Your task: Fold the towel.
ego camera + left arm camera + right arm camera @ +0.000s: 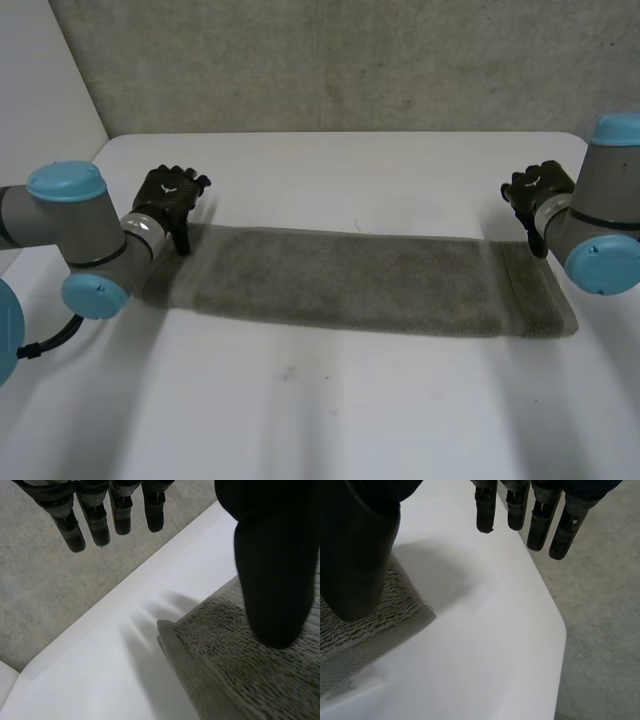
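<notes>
Head view: grey towel (360, 280) lies flat as a long strip across the white worktop (330, 410). I see the left robot hand (170, 197) at its far left corner and the right robot hand (537, 190) at its far right corner, both spread wide, gripping nothing.

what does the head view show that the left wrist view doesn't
Head view adds: the whole towel, lying flat as a long strip across the table, and the right hand by its far right corner. Left wrist view adds: the left hand up close, its straight fingers out past the towel's corner, its thumb over the cloth, and grey floor beyond the table's edge. Shared: the towel, the white table and the left hand at the far left corner.
</notes>
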